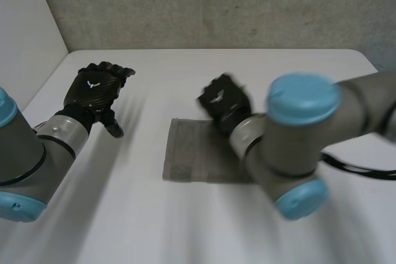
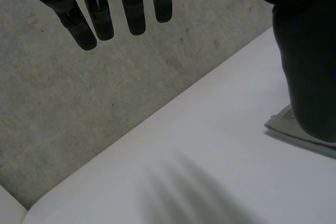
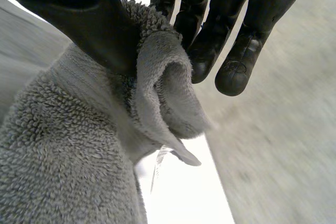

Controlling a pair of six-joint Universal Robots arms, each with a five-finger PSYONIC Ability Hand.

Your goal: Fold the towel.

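Towel (image 1: 185, 153) lies flat around the middle of the tabletop (image 1: 154, 72), grey on white, its right edge held by the right hand (image 1: 224, 100). The right wrist view shows a bunched lip of terry pinched between the thumb (image 3: 94, 24) and the fingers (image 3: 207, 51). The grasp looks secure, though it gathers more pile than a clean edge.

The left hand (image 1: 96, 88) hovers above the tabletop's left side, well apart from the cloth, its fingers (image 2: 100, 19) straight and holding nothing.

The step in hand appears to be carrying the right edge over toward the left edge. To do it well, lift only enough for the cloth to clear itself and travel straight so the far and near edges line up. Lay the lip down before letting go. The free hand could pin the left edge.
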